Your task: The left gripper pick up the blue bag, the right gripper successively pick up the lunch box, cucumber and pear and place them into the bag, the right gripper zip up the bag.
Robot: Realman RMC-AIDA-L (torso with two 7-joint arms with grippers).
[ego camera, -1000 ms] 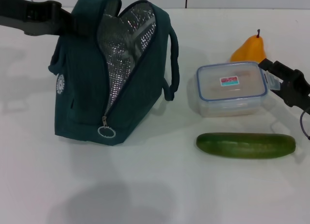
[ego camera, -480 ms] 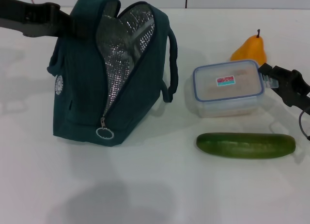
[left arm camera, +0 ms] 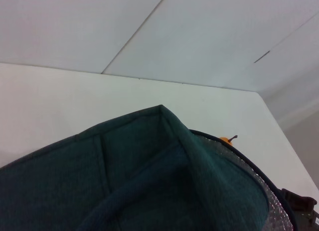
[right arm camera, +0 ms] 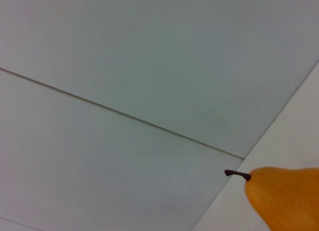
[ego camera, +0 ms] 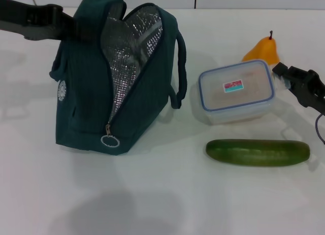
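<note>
Right gripper (ego camera: 282, 76) clamps the lunch box (ego camera: 236, 91) by its end, right of the blue bag (ego camera: 117, 77) held by left gripper (ego camera: 71, 26); lift level, clear the pear (ego camera: 262, 48).

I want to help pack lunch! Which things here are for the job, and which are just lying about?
For the job:
blue bag
lunch box
cucumber
pear
left gripper
right gripper

Just lying about:
nothing; only the white table underneath
</note>
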